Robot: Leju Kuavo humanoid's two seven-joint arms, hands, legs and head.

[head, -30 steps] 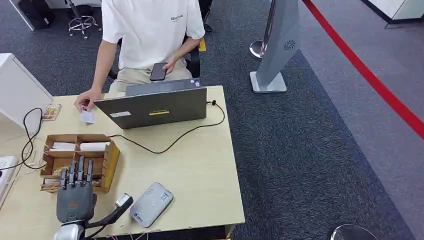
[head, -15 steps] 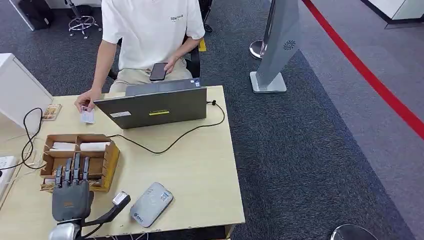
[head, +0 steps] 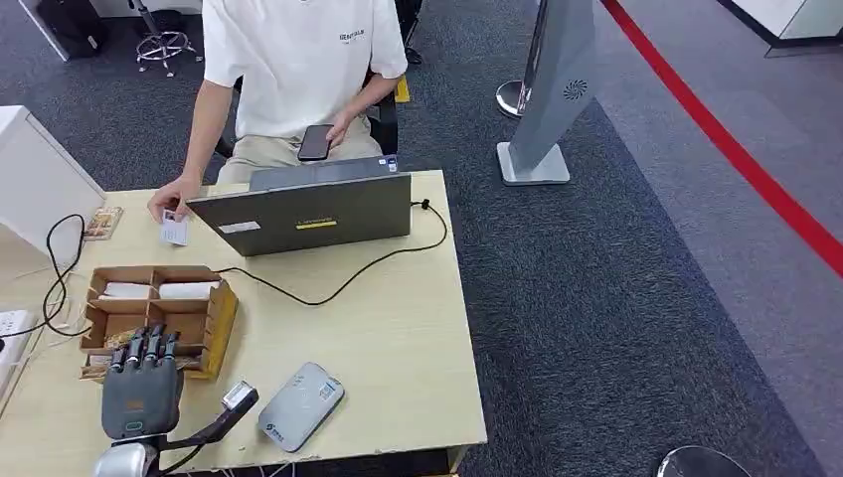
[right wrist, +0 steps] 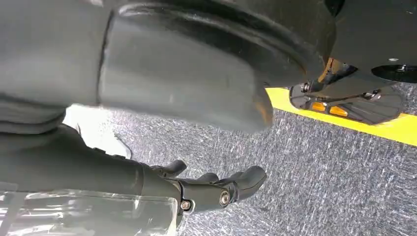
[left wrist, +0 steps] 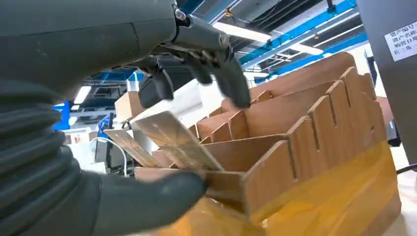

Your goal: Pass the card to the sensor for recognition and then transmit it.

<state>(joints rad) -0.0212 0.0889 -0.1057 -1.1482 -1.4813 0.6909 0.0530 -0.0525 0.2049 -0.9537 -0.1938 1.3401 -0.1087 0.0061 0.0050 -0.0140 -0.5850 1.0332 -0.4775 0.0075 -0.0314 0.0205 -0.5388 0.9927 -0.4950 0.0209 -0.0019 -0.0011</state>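
The left robot hand [head: 142, 395] hangs open over the box [head: 214, 318], fingers [left wrist: 231, 81] apart and holding nothing. The card [left wrist: 177, 140] leans right beneath them, long axis slanting up out of the near slot. The left wrist view shows that; from the head view the hand covers it. The right robot hand [right wrist: 216, 189] dangles over the floor, fingers loosely curled on nothing, so left's nearer.
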